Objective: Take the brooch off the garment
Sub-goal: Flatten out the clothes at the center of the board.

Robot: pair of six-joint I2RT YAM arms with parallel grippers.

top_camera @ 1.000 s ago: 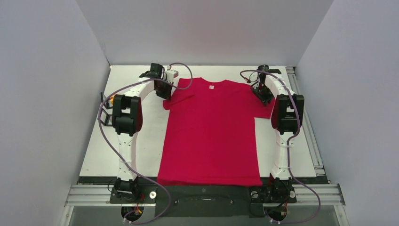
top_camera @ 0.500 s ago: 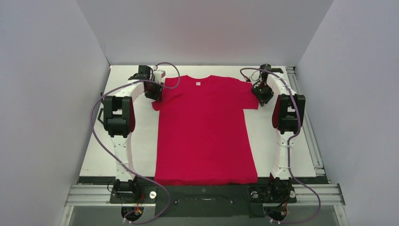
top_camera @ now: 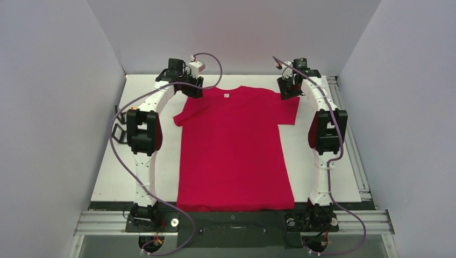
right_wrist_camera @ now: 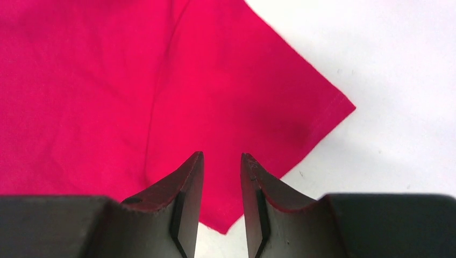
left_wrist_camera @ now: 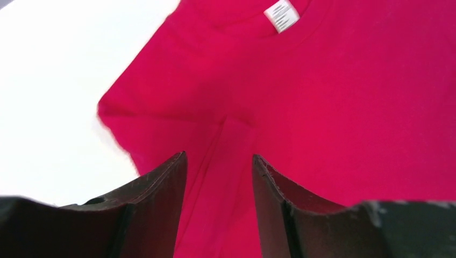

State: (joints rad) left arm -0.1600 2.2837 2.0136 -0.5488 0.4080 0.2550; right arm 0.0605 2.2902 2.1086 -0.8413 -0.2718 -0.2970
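garment flat on table; left gripper and right gripper both unloaded

1. near field. the garment lies spread flat on the white table. its bottom hem sits at the near table edge, between the two arm bases and well behind both grippers. the body of the garment runs forward between the two arms.

2. left gripper. the unit hangs over the left shoulder area of the garment.
- fingers: apart, with an open gap; nothing is clamped.
- below the gap: red fabric, with a flat fold running forward from between the fingertips.
- left of the left finger: the left sleeve, its edge ending on bare table.
- far ahead and to the right of the fingertips: the white label inside the neckline.

3. right gripper. the unit hangs over the right sleeve.
- fingers: apart by a narrow gap; nothing is held between them.
- below and just behind the gap: the lower corner of the sleeve.
- right of the right finger: the sleeve hem runs diagonally forward, with bare table beyond it.
- left of the left finger: a seam runs forward across the red fabric.

4. far field. the neckline lies between the two grippers, near the far table edge.
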